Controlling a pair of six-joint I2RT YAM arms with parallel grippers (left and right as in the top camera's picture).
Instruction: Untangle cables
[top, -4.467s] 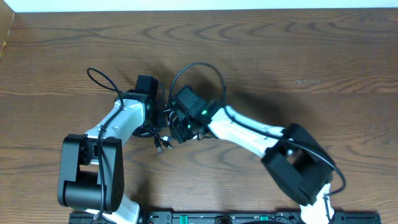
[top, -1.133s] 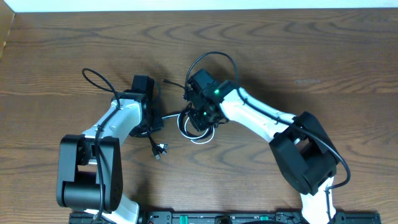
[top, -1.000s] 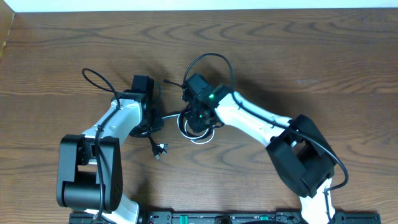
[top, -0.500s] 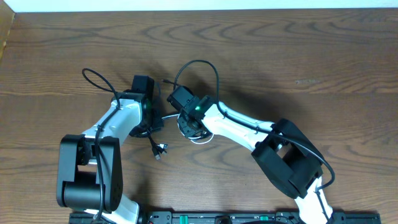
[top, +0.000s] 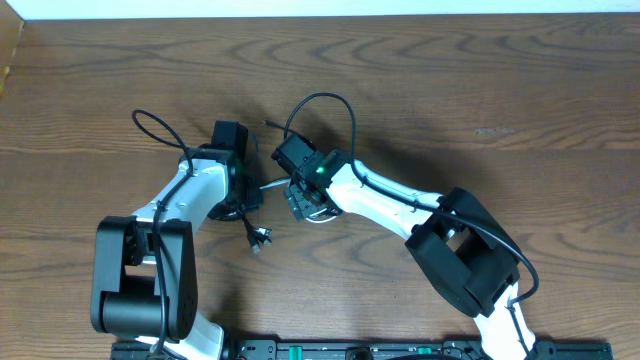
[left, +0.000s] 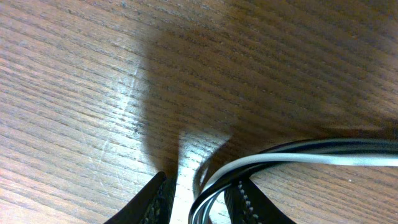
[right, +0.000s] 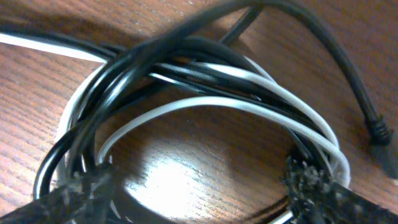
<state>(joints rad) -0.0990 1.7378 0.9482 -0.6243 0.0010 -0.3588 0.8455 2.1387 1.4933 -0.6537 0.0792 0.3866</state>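
The cables (top: 270, 184), thin black cords and one white cord, lie tangled between my two grippers. Their plug ends (top: 258, 238) trail toward the front. My left gripper (top: 240, 195) is partly open around a strand of black and white cords (left: 298, 152) that runs between its fingers (left: 202, 199). My right gripper (top: 305, 200) is open wide and pressed down on the table. Its fingertips (right: 193, 193) stand on either side of a coiled loop of the cords (right: 211, 106). A black plug (right: 379, 134) lies at the right of that loop.
Thick black arm wires loop up at the left arm (top: 150, 125) and above the right wrist (top: 320, 105). A loose thin plug end (top: 270, 123) points away behind the grippers. The brown wood table (top: 480, 90) ends at a white strip along the far edge.
My right gripper has moved slightly right and forward, and now covers most of the coiled loop. The left arm has stayed still.
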